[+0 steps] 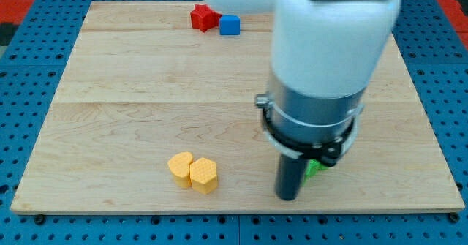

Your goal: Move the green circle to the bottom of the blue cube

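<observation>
The blue cube (pixel 229 25) sits near the view's top, left of centre, touching a red star-shaped block (pixel 204 17) on its left. A green block (pixel 315 167) shows only as a small sliver at the view's lower right, mostly hidden behind my arm; its shape cannot be made out. My tip (pixel 287 197) is the lower end of the dark rod, just left of and below the green sliver, close to the board's bottom edge. The arm's white and grey body (pixel 322 69) fills the view's upper right.
Two yellow blocks touch each other at the view's lower left of centre: a heart-like one (pixel 180 167) and a hexagon (pixel 204 175). The wooden board (pixel 131 91) lies on a blue pegboard (pixel 22 91).
</observation>
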Available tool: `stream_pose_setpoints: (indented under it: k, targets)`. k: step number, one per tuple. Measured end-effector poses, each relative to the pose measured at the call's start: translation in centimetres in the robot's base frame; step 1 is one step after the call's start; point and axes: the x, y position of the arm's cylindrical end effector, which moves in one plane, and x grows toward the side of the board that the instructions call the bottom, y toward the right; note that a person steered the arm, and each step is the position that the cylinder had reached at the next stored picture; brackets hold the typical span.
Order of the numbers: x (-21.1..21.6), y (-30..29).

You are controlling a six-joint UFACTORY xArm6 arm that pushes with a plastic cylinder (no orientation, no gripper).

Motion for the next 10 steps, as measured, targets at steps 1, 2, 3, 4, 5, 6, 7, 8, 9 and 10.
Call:
stream_pose_setpoints:
  k: [1, 2, 3, 4, 5, 6, 7, 8, 9, 10]
  targets:
    - [-0.9, 4.1]
    - [-1.3, 7.3]
    - [-1.3, 7.6]
    - [-0.1, 7.1]
    - [1.7, 0.8]
    - [0.4, -1.9]
    - [-3.1, 0.3]
    - [-5.5, 1.8]
    - [-5.1, 4.0]
    - [-4.5, 4.8]
